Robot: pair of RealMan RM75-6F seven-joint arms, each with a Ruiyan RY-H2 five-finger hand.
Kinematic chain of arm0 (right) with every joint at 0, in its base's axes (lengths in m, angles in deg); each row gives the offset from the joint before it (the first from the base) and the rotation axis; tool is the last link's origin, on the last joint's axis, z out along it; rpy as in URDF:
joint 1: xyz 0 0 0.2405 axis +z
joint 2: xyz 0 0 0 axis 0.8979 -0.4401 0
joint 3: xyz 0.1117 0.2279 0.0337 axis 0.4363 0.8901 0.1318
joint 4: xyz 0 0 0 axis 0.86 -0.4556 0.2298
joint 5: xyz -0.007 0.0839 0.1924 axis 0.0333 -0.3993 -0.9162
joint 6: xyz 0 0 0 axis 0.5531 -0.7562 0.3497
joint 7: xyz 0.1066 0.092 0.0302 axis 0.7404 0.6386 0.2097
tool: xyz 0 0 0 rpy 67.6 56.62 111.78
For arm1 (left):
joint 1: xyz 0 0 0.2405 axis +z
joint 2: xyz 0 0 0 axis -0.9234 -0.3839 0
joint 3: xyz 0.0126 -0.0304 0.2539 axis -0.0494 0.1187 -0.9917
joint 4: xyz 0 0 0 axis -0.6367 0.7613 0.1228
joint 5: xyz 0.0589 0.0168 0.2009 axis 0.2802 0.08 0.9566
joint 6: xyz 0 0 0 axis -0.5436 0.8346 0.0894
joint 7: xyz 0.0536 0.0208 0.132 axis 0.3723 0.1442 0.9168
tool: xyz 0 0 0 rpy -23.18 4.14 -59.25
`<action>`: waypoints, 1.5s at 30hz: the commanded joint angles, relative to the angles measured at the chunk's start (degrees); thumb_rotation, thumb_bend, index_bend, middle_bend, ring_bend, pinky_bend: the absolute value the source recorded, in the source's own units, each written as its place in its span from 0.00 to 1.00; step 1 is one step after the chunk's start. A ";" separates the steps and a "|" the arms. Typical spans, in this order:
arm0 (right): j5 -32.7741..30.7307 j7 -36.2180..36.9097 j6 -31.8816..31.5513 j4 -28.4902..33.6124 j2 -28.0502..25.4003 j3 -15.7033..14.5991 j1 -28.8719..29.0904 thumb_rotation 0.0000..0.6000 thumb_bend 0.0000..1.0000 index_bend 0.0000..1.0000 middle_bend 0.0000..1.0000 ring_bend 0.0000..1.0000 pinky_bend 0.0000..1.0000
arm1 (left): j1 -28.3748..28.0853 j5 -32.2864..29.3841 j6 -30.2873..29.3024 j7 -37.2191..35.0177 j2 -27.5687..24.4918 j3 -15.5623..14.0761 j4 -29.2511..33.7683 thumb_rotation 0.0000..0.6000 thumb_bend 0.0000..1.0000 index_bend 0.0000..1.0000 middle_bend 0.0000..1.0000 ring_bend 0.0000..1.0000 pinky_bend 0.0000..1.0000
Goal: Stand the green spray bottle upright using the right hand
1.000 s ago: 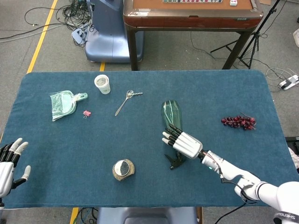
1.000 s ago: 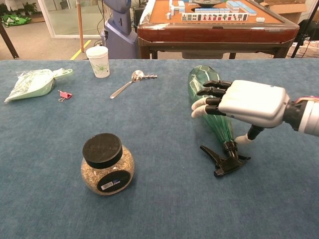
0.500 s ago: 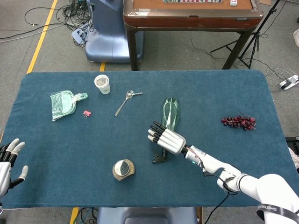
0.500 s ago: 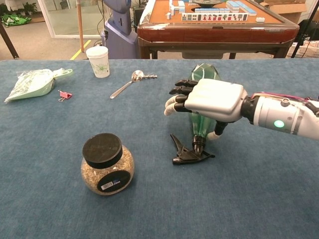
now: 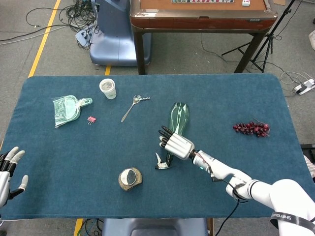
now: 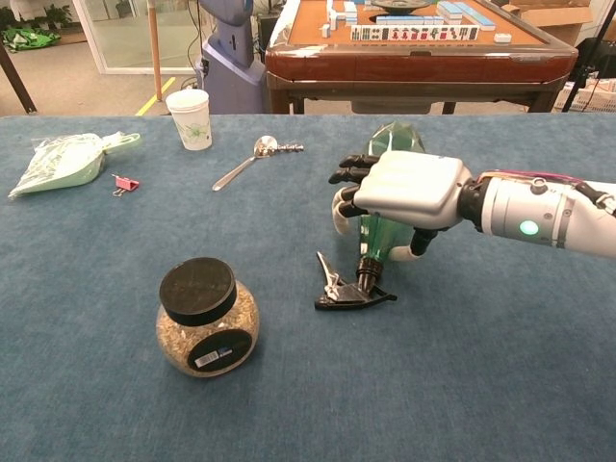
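Note:
The green spray bottle [image 5: 178, 116] [image 6: 394, 140] lies on its side on the blue table [image 5: 74, 147]. Its base points to the far side and its black trigger head [image 5: 160, 163] [image 6: 345, 290] to the near left. My right hand [image 5: 176, 145] [image 6: 406, 187] lies over the lower body and neck of the bottle. The fingers [image 6: 350, 179] curl down its left side and the thumb presses its right side, but the hand does not grip it yet. My left hand [image 5: 8, 170] hovers open at the table's near left corner, seen only in the head view.
A black-lidded jar [image 5: 130, 178] [image 6: 205, 318] stands just left of the trigger head. Further left and back are a spoon [image 5: 132, 106] [image 6: 248, 159], a paper cup [image 5: 108, 88] [image 6: 189, 117], a pink clip [image 5: 91, 119] and a green dustpan [image 5: 66, 109]. Grapes [image 5: 252, 128] lie at the right.
My right hand has swung the bottle's trigger end left across the cloth, and its fingers have curled further in. The left hand has drifted slightly lower.

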 commanded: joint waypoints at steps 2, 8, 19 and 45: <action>-0.44 0.10 0.26 -0.31 0.10 -0.33 0.30 1.00 0.24 0.38 0.27 0.05 0.04 | 0.01 -0.08 0.07 0.17 0.02 0.00 0.11 1.00 0.45 0.11 0.04 0.06 0.05; -0.98 0.97 -0.29 -1.36 0.52 -0.61 0.74 1.00 0.24 0.50 0.35 0.11 0.04 | 0.12 -0.13 -0.03 0.41 -0.03 0.03 0.26 1.00 0.45 0.11 0.04 0.06 0.05; -3.57 10.22 -7.93 2.17 -2.10 2.21 -0.45 1.00 0.29 0.69 0.49 0.29 0.08 | 0.41 0.11 -0.48 0.36 -0.16 0.00 0.39 1.00 0.45 0.11 0.04 0.06 0.05; -24.21 52.99 -8.37 26.44 -14.25 12.88 -10.13 1.00 0.28 0.69 0.50 0.29 0.10 | 0.29 1.25 -0.63 0.51 -0.44 -0.17 0.72 1.00 0.45 0.11 0.04 0.06 0.05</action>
